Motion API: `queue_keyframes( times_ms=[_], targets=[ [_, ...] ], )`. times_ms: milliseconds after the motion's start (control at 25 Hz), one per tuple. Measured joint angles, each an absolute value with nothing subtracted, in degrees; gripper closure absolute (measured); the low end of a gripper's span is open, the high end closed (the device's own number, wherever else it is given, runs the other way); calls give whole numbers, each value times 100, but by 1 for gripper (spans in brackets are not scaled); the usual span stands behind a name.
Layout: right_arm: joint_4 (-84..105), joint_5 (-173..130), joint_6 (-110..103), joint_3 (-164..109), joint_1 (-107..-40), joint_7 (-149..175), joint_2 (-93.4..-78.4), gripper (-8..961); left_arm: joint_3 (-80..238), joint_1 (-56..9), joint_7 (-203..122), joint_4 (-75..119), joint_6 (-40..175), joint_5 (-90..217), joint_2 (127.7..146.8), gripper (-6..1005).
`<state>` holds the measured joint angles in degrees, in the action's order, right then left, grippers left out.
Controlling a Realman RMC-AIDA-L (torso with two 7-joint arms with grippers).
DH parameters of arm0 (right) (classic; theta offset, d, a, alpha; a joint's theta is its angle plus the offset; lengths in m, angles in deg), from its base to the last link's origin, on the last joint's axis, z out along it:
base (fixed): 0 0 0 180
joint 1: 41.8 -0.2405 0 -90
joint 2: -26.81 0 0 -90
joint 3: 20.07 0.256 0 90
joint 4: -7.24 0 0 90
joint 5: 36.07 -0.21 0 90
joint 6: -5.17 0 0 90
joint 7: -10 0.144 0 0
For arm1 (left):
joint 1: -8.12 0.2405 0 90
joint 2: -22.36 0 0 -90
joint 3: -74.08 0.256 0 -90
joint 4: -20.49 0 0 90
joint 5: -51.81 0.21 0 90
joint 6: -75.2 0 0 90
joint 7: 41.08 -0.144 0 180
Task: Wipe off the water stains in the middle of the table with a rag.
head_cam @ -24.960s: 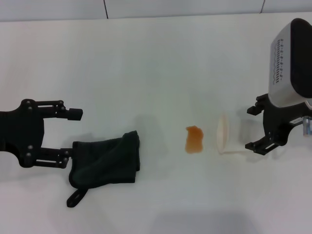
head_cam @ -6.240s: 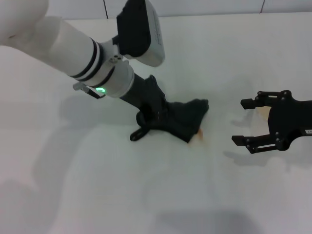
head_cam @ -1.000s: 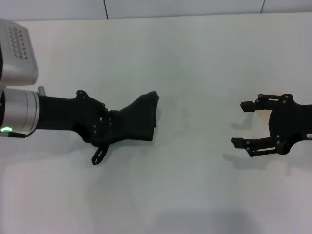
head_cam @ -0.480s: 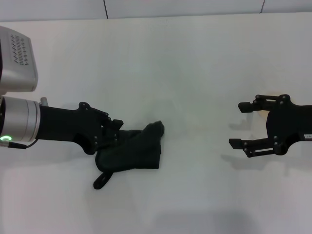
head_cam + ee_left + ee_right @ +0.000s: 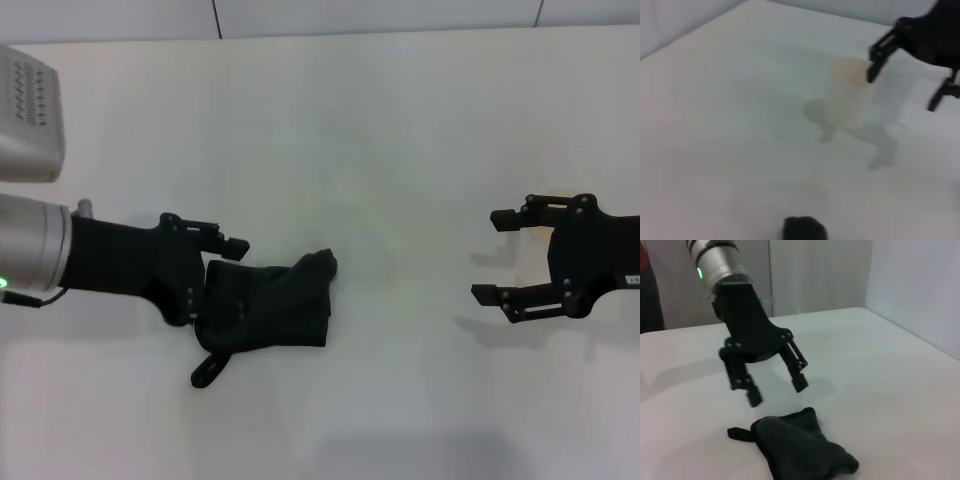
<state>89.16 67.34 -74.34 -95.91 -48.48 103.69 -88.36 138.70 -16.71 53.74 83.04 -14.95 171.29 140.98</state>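
Observation:
The dark rag point(image 5: 270, 312) lies crumpled on the white table point(image 5: 380, 120), left of the middle, with its loop tab point(image 5: 206, 372) toward the front. My left gripper point(image 5: 215, 282) is open at the rag's left end. In the right wrist view the left gripper point(image 5: 776, 390) hangs just above the rag point(image 5: 805, 452), apart from it. My right gripper point(image 5: 489, 255) is open and empty at the right. No orange-brown stain shows on the table's middle.
A pale paper cup point(image 5: 847, 95) stands upright next to the right gripper point(image 5: 902, 89) in the left wrist view. In the head view it is mostly hidden behind that gripper. The rag's tip point(image 5: 804, 230) shows at the left wrist view's edge.
The left gripper lowered the rag to the table, then opened and let it go, drawing back a little to the left. The right arm has risen a little.

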Motion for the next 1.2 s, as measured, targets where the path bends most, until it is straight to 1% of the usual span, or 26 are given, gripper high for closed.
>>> queue_keyframes(
  times_ms=[240,320,480,1200],
  targets=[
    [8910,6772,-7466,-9548,-4848,10369,-8833,97,13844,-1598,5320,8578,-2105,17199,13921,161],
    [8897,6775,-7471,-9535,-4848,10369,-8830,97,13774,-1582,5328,8615,-2246,17249,13872,144],
    [8885,6866,-7483,-9530,-4848,10369,-8820,96,13647,-1573,5322,8619,-2412,17320,13851,109],
    [8986,7091,-7743,-9299,-4839,10457,-8823,96,13631,-1527,5367,8700,-2478,17419,13897,110]
  ],
)
